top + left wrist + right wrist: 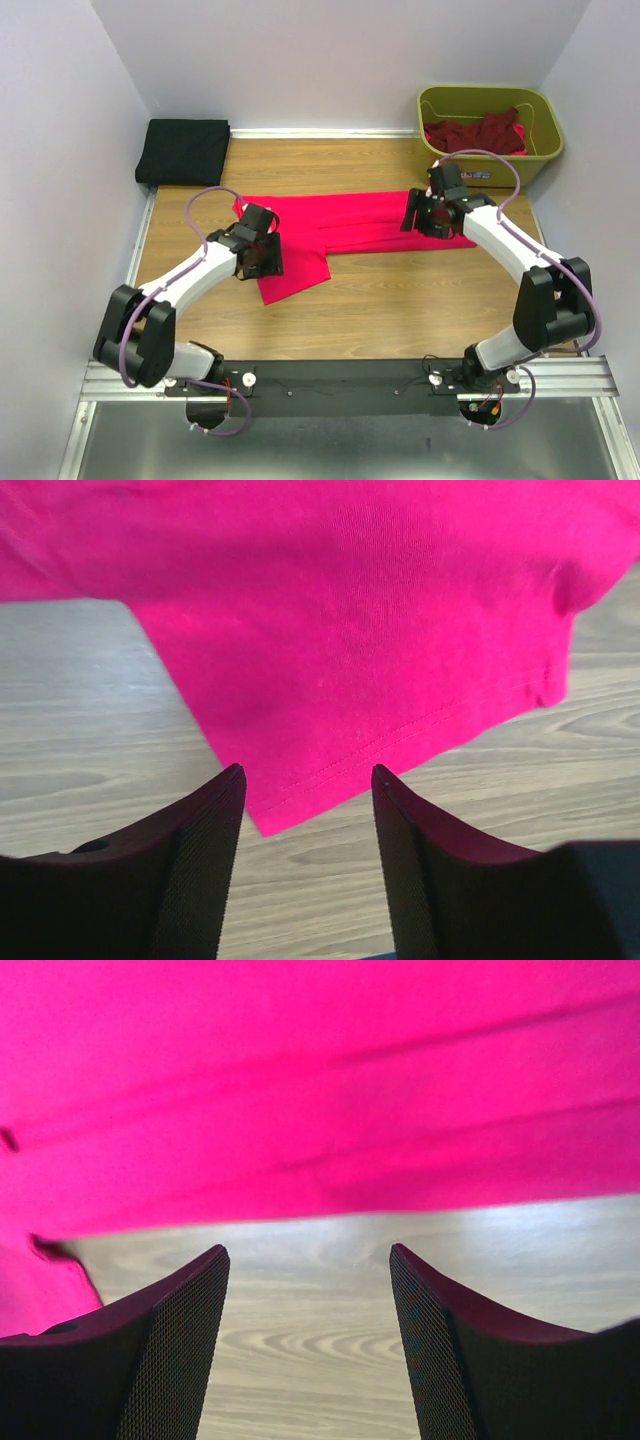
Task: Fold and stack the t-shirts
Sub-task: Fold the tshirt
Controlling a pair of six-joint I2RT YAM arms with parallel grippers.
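The pink t-shirt is matt knit cloth, the table smooth wood-grain, the tub seemingly plastic.

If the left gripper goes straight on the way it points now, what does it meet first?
The left gripper would probably first meet the near corner of the pink t-shirt, flat on the table.

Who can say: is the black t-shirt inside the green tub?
No, the black t-shirt lies folded at far left, apart from the green tub at far right.

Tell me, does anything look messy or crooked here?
Yes. The pink shirt is only half folded, one flap sticking out crookedly near the left gripper. Maroon shirts lie bunched in the green tub.
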